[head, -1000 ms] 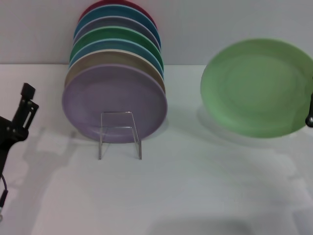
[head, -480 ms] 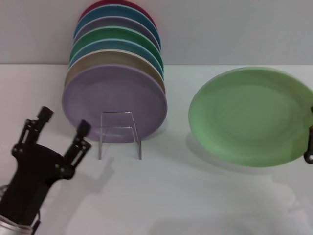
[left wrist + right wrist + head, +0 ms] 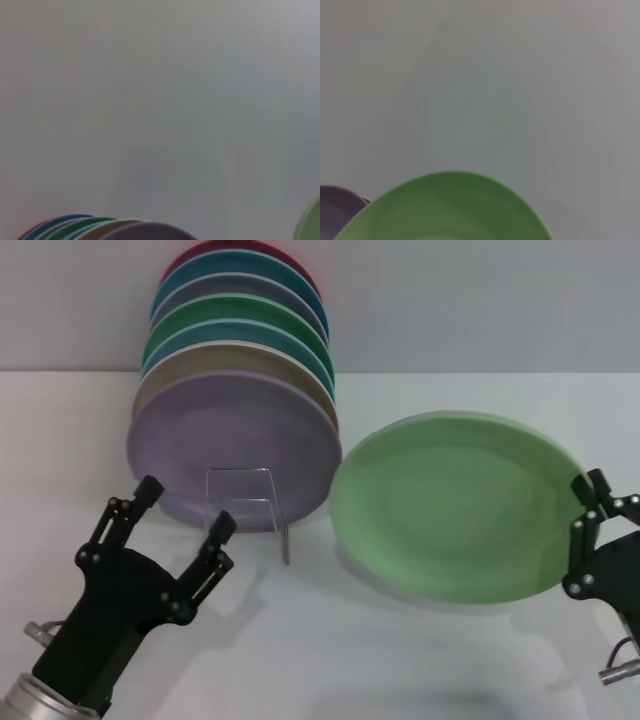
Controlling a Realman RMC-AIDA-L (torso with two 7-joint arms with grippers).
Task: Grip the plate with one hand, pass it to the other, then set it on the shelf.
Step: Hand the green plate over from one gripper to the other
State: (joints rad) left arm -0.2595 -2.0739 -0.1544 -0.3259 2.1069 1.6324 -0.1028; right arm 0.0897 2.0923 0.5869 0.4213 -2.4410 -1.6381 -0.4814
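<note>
The plate [image 3: 450, 510] hung above the white surface [image 3: 330, 640] at the right of the head view, tilted with its face toward the camera. Its right rim sat between the fingers [image 3: 588, 502] of the right gripper [image 3: 592, 508], which were closed on that edge; the rest of the plate reached leftward, free of any support. In the right wrist view the plate [image 3: 445, 207] filled the lower part, with a sliver of the lavender plate [image 3: 337, 210] beside it.

The left gripper [image 3: 185, 508] stood at the lower left with its fingers [image 3: 218, 530] spread wide and holding nothing. It was well apart from the plate, whose left rim lay to the right of those fingers, past the rack [image 3: 245, 512].

The rack stood on the surface between the left gripper and the plate, just in front of a leaning row of coloured plates [image 3: 235, 390]. The left wrist view caught only the tops of that row [image 3: 105, 229] and a green edge of the plate [image 3: 311, 225].
</note>
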